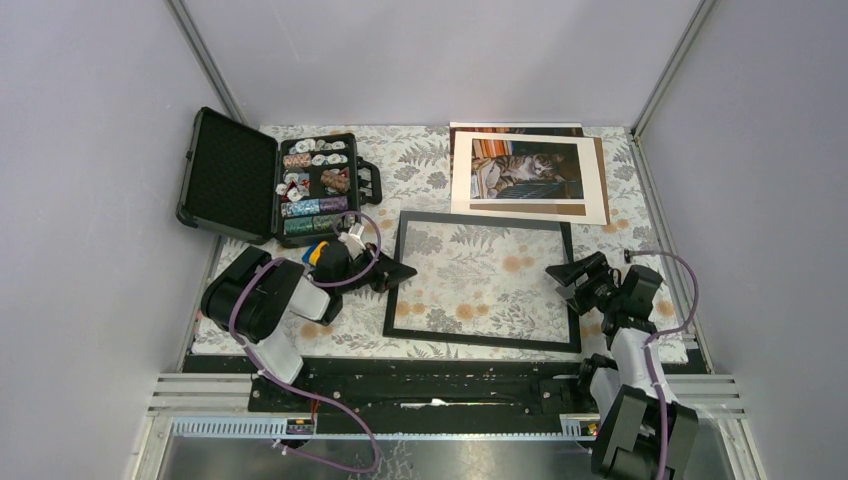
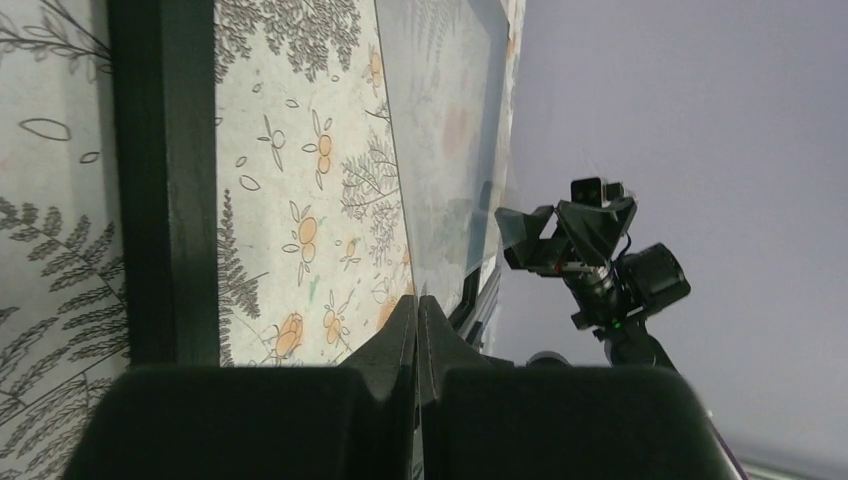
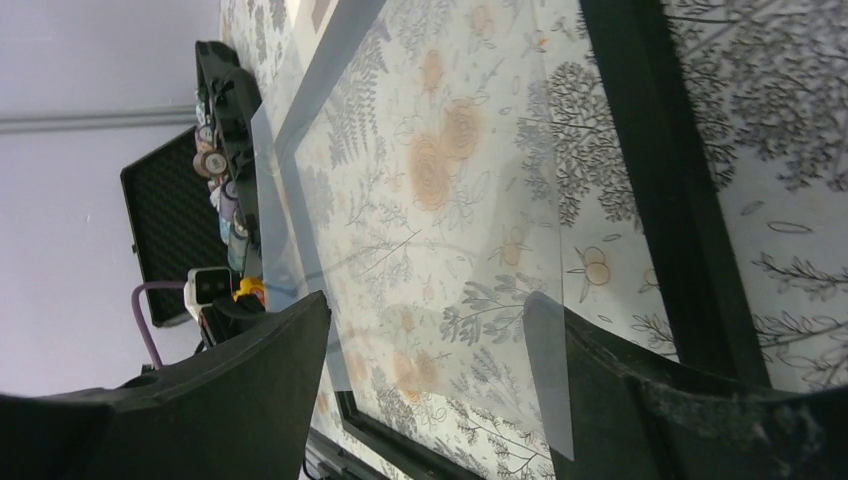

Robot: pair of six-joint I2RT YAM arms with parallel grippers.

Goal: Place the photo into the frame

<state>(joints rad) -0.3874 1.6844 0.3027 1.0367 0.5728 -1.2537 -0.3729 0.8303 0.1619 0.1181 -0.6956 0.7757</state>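
The frame, thin black moulding, lies flat and open at the table's middle; it also shows in the left wrist view and the right wrist view. A clear pane is tilted up over it. My left gripper is shut on the pane's left edge. My right gripper is open at the frame's right side, its fingers either side of the pane's right edge. The photo, a tabby cat, lies at the back right under a cream mat, far from both grippers.
A brown backing board lies under the mat. An open black case with poker chips stands at the back left, close behind my left arm. A floral cloth covers the table. Grey walls enclose three sides.
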